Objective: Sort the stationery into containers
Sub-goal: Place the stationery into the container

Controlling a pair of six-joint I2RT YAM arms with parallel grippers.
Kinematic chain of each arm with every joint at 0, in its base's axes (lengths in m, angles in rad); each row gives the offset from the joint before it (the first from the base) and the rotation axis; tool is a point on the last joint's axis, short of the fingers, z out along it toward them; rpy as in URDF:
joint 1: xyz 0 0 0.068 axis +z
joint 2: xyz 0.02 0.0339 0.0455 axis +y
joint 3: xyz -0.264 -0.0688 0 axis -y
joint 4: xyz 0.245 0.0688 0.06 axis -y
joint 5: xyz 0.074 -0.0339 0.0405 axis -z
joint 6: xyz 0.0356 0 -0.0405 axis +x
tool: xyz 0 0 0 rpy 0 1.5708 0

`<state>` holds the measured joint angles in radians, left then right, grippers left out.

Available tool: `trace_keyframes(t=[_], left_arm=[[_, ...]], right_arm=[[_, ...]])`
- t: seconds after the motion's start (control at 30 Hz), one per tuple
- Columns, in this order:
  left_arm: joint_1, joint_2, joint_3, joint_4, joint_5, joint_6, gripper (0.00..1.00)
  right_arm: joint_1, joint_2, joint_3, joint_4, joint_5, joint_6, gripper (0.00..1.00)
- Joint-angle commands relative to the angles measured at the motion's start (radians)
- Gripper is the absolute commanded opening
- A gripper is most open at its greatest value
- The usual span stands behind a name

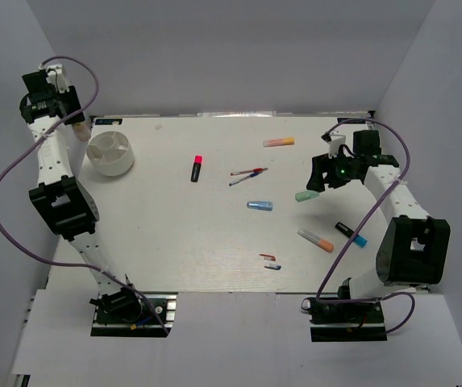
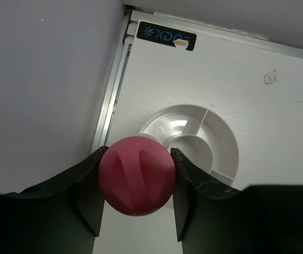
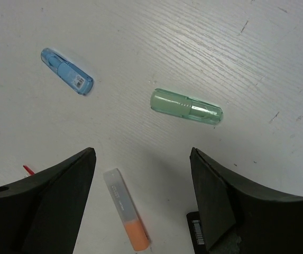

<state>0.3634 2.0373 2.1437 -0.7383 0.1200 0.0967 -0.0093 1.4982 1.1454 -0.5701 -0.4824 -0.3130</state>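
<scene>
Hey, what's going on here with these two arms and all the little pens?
The robot is sorting stationery. Its left end effector grips a pink round-topped stick, raised close to the divided white bowl. The right end effector hangs open over a mint marker. Other pens lie scattered on the table.

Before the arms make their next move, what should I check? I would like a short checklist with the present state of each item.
1. Left gripper shut on the pink stick: ok.
2. Stick directly over the white bowl: cannot tell; the bowl shows just beyond the gripper.
3. Visible bowl compartments free: ok.
4. Right gripper open: ok.
5. Mint marker centred in the right gripper's opening: not ok; it lies ahead, off-centre.
</scene>
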Motion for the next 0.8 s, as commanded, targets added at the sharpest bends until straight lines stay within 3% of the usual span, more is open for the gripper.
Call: trace_keyframes(t=[0.0,0.33,0.77], left_arm=[[0.000,-0.032,0.073,-0.001,0.084,0.031,0.01],[-0.010,-0.054,-0.040,0.042,0.155,0.014,0.01],[-0.011,-0.045,-0.079,0.039,0.199,0.006,0.02]], right_arm=[[0.008,0.019,0.048,0.044,-0.024,0.025,0.77],[0.038,0.045,0.028,0.052,-0.025,0.018,0.77],[0.035,0.060,0.042,0.047,-0.024,0.022,0.77]])
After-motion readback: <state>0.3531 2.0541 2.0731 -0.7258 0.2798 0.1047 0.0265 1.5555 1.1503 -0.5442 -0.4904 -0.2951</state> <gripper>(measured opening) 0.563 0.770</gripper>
